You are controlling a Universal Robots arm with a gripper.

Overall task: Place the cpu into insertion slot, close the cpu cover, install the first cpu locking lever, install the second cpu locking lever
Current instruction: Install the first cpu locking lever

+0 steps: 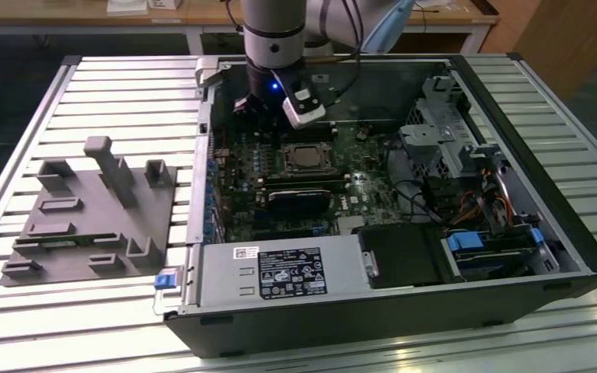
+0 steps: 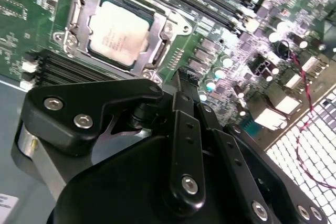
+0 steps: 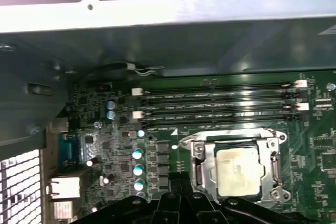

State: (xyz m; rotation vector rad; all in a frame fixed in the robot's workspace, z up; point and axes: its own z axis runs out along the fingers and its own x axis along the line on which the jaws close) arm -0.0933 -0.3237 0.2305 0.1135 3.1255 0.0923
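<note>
You are looking at a gripper [image 2: 178,81] whose fingers are resting pressed together and holding nothing. It is hanging over the green motherboard [image 3: 105,129], just beside the socket. The cpu [image 2: 119,32] is lying flat in the insertion slot [image 3: 236,145], and the cpu cover [image 2: 157,43] is lying down around it
</note>
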